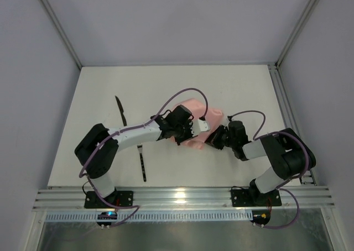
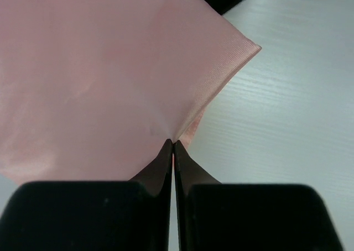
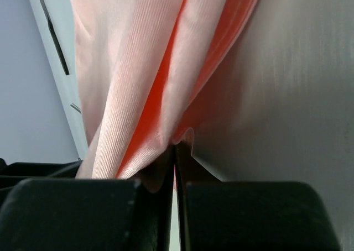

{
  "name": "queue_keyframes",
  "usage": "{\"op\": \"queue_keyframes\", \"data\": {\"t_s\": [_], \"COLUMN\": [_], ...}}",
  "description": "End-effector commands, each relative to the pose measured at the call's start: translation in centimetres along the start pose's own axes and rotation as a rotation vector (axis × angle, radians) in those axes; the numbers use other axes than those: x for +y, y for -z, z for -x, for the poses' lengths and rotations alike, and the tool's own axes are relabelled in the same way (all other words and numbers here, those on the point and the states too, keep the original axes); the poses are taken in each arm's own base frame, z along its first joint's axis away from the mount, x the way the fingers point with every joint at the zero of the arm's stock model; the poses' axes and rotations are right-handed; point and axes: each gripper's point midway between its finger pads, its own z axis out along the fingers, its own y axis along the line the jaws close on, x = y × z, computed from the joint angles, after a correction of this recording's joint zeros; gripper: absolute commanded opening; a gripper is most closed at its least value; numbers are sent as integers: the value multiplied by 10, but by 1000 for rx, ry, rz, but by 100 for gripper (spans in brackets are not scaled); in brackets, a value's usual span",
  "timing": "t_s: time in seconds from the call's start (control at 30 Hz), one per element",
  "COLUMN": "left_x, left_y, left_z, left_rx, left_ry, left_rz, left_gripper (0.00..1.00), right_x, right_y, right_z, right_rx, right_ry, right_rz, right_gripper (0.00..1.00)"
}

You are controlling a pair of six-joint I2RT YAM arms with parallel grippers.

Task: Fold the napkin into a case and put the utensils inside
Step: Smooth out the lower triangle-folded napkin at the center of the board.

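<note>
- Top external view: you have the napkin bunched in a loose heap near the middle of the surface.
- The knife lies well to the left of it, toward the back. The fork is also on the left but nearer the arm bases. Neither touches the cloth.
- Left wrist view: your left gripper is closed all the way, its jaws pressed together on the napkin's edge just short of a pointed corner. The cloth spreads flat and smooth beyond the tips, with bare surface showing to the right.
- Right wrist view: your right gripper is clamped just as tight on the napkin, with a small tuck of fabric pinched at the tips. Beyond them the cloth gathers into long folds, the deeper creases reading orange.
</note>
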Motion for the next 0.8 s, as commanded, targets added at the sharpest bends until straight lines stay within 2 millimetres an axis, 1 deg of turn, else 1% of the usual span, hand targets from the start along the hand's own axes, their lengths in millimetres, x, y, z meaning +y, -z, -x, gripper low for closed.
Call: {"op": "queue_keyframes", "data": {"t_s": [0.0,0.07,0.2,0.23,0.3,0.37,0.43,0.47,0.53,0.57,0.6,0.63,0.67,0.7,0.77], "left_x": [-12,-12,-12,-12,-13,-14,-16,-16,-17,-17,-18,-18,-19,-19,-20], "left_y": [13,11,10,9,5,0,-7,-9,-13,-14,-15,-15,-15,-16,-16], "left_z": [-3,-10,-16,-19,-25,-30,-35,-34,-35,-31,-31,-31,-31,-32,-34], "left_rx": [-19,-2,17,26,47,68,86,85,89,77,77,75,78,81,88], "left_ry": [-68,-81,-107,-109,-110,-107,-105,-100,-90,-85,-83,-83,-81,-81,-79], "left_rz": [-52,-53,-51,-52,-59,-62,-75,-78,-86,-92,-95,-98,-99,-103,-106], "left_gripper": [0,0,0,0,0,0,0,0,0,1,1,1,2,3,6], "right_x": [-24,-27,-27,-24,-24,-18,-14,-6,-8,-3,0,-1,3,10,17], "right_y": [-1,-1,0,1,4,7,10,13,21,30,35,41,53,59,70], "right_z": [2,0,-2,-1,-1,3,-1,2,-2,-1,2,8,10,18,30], "right_rx": [-69,-63,-53,-58,-58,-65,-41,-49,-37,-44,-59,-92,-111,-141,-199], "right_ry": [-64,-70,-64,-60,-49,-33,-11,6,27,40,58,90,108,144,177], "right_rz": [-64,-68,-71,-66,-73,-61,-57,-37,-63,-69,-74,-97,-108,-106,-118], "right_gripper": [4,4,4,4,4,4,4,4,4,4,4,7,9,11,14]}}
